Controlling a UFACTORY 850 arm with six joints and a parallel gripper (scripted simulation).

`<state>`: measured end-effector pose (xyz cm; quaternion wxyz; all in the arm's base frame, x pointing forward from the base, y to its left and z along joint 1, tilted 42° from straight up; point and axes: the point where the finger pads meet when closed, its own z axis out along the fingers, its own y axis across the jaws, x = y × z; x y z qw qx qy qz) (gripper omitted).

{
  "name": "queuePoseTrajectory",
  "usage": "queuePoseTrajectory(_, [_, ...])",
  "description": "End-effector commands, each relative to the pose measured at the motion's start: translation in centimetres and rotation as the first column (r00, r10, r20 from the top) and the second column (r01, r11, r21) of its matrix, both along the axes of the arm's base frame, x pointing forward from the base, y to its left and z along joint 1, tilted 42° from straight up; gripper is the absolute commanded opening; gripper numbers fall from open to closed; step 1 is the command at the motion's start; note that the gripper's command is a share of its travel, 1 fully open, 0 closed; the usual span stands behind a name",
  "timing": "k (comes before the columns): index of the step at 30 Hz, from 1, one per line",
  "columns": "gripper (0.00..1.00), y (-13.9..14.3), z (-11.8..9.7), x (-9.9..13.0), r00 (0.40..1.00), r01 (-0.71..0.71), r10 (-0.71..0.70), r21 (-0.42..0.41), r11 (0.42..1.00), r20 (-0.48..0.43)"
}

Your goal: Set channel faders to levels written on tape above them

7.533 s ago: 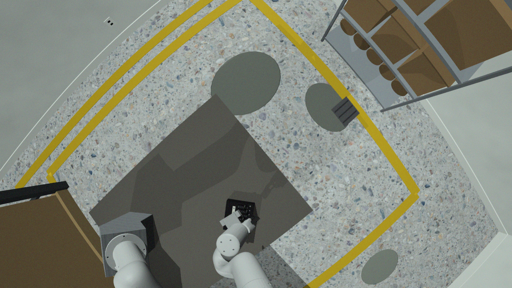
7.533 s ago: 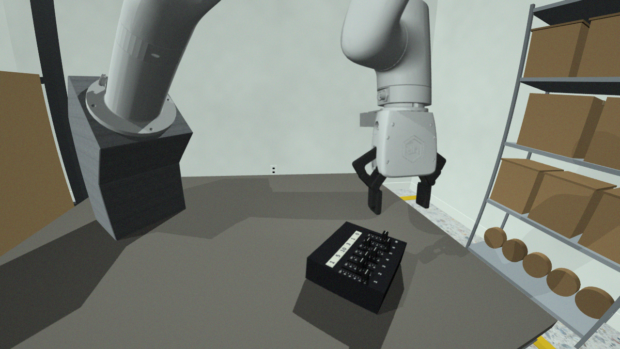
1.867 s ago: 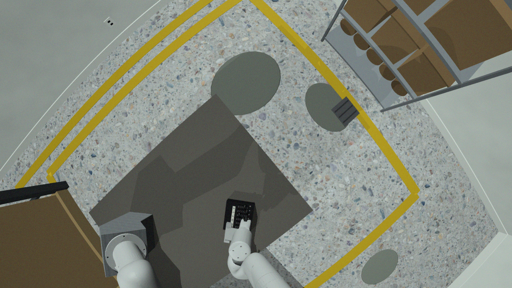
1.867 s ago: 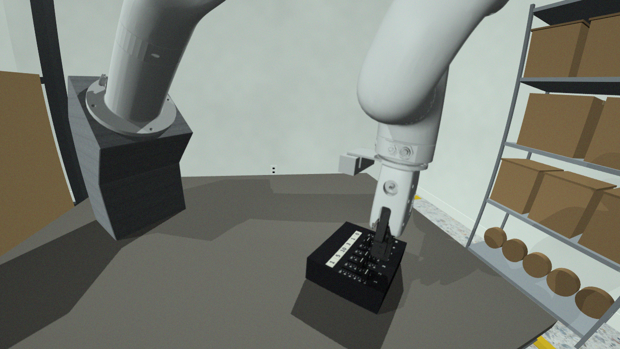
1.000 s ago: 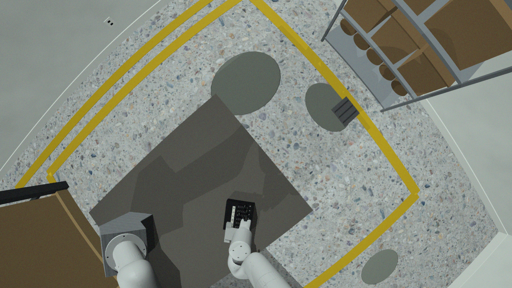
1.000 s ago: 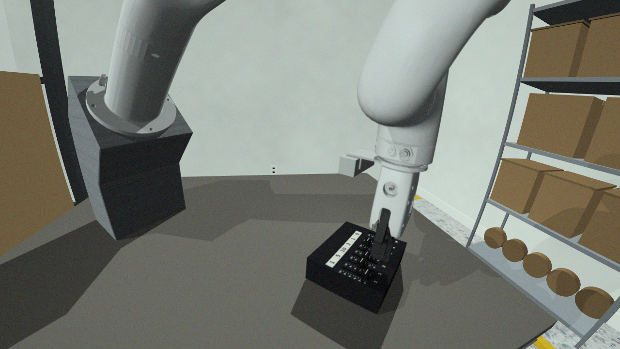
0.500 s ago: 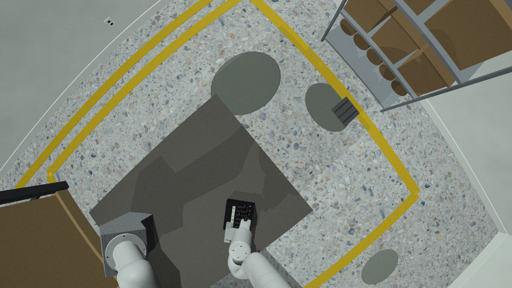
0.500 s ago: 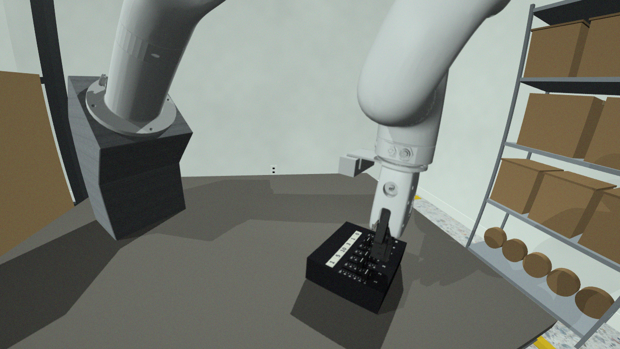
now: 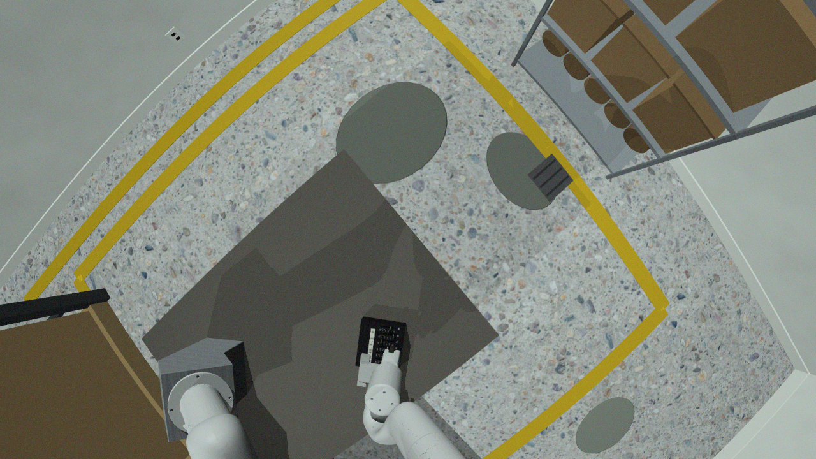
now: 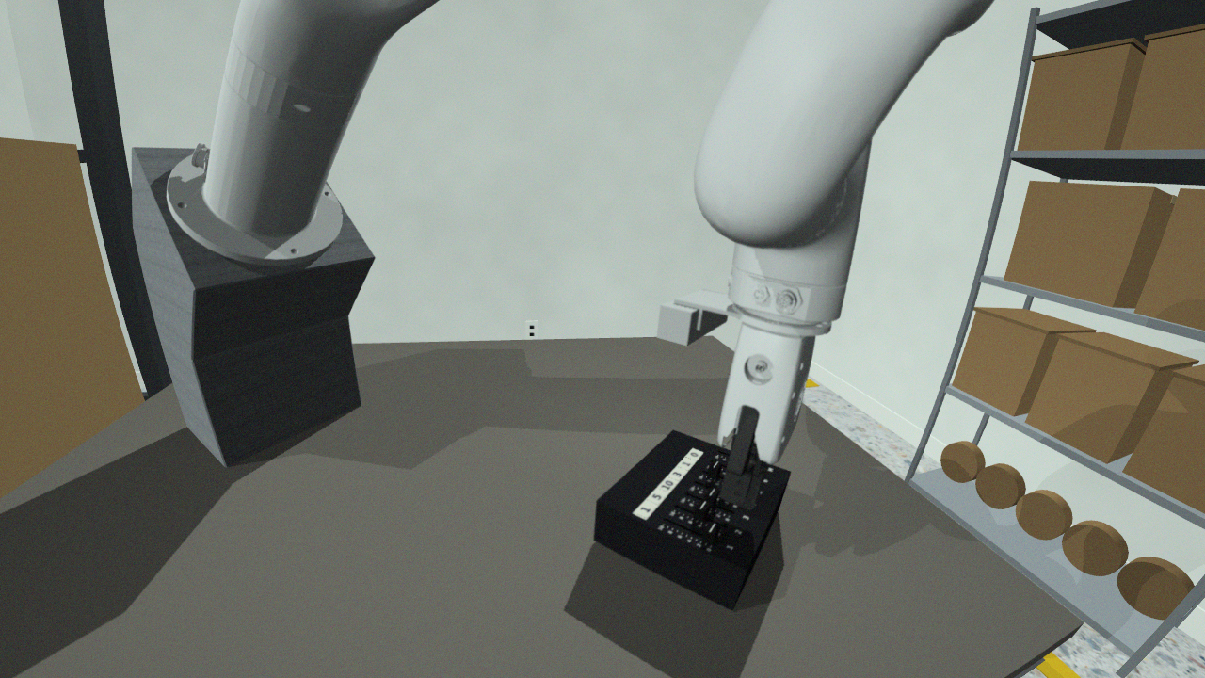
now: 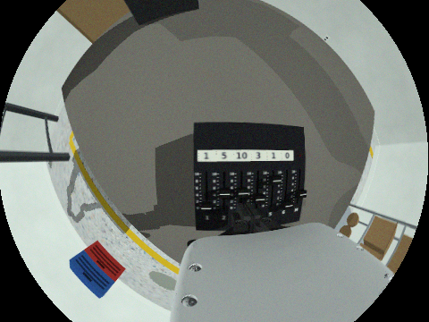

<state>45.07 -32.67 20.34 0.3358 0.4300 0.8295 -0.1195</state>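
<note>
On dark grey square table point(image 10: 337, 540), towards its right-hand edge: black box-shaped lighting desk point(image 10: 666, 540), flat, white tape strip point(image 11: 245, 156) along far side marked 1, 5, 10, 3, 1, 0 above six slider tracks. Over middle tracks: white-bodied gripper with black fingers point(image 10: 741, 492), pointing straight down, fingers pressed together on nothing, tips among fader caps point(image 11: 225, 193), probably so as to nudge one cap along its slot rather than pinch it. Exact cap touched not discernible; master fader not identifiable.
</note>
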Motion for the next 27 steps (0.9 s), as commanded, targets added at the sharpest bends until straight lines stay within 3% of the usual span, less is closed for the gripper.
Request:
queuePoseTrajectory(1, [0.00, -0.11, -0.11, 0.12, 1.000, 0.000, 0.000, 0.000, 1.000, 0.001])
queuePoseTrajectory(27, [0.00, -0.54, -0.78, 0.52, 1.000, 0.000, 0.000, 0.000, 1.000, 0.001])
